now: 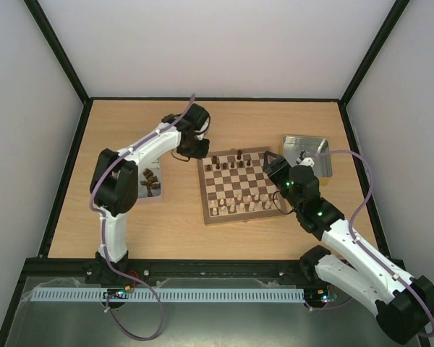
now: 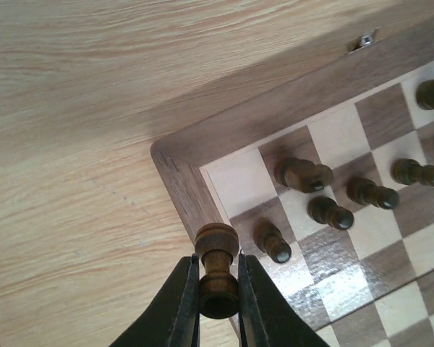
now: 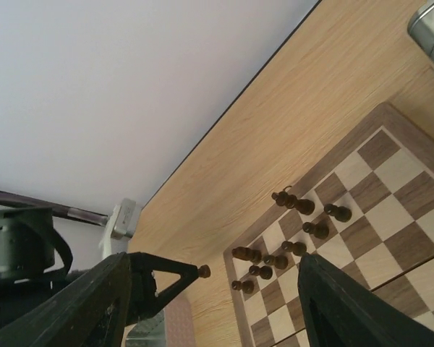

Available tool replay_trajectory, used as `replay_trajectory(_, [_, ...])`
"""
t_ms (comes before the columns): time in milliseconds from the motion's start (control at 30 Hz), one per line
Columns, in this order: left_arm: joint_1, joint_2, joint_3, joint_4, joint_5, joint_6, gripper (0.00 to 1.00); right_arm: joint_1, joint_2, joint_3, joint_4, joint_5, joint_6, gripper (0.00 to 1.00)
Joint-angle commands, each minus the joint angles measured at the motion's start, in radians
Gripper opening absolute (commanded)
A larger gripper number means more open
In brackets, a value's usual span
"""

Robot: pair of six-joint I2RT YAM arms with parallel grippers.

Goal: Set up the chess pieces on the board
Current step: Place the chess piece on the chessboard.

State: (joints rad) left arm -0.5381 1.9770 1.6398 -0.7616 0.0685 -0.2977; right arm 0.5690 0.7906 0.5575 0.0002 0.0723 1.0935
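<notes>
Top external view: the table (image 1: 130,231) carries the board (image 1: 239,184). The right end effector (image 3: 213,264) is spread wide. The left end effector (image 2: 218,269) pinches one dark piece (image 2: 217,249) at the board's corner (indistinct from above), with other chess pieces (image 2: 325,195) standing nearby.

Your top external view looks down from above and behind the arms, far enough back to take in the whole table (image 1: 173,217) and the board (image 1: 240,184). Your left wrist view sits close, facing down past the left gripper (image 2: 218,264) at the board's corner and the bare table beside it. Your right wrist view is tilted, looking out from the right gripper (image 3: 213,260) across the board to the white wall. All three share that corner with the chess pieces (image 2: 304,175).
</notes>
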Motion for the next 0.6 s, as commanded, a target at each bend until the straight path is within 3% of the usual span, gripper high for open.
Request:
replay_trajectory(0, [-0.006,0.092,0.124,-0.155,-0.065,0.061,0.05,-0.004,-0.015,-0.002,-0.023,0.064,-0.055,0.63])
replay_trajectory(267, [-0.016,0.208,0.269,-0.207,0.006,0.077,0.07,-0.006,-0.019,-0.013,0.000,0.063,-0.061,0.63])
replay_trajectory(567, [-0.021,0.258,0.295,-0.210,0.062,0.078,0.08,-0.008,-0.013,-0.014,0.003,0.063,-0.066,0.63])
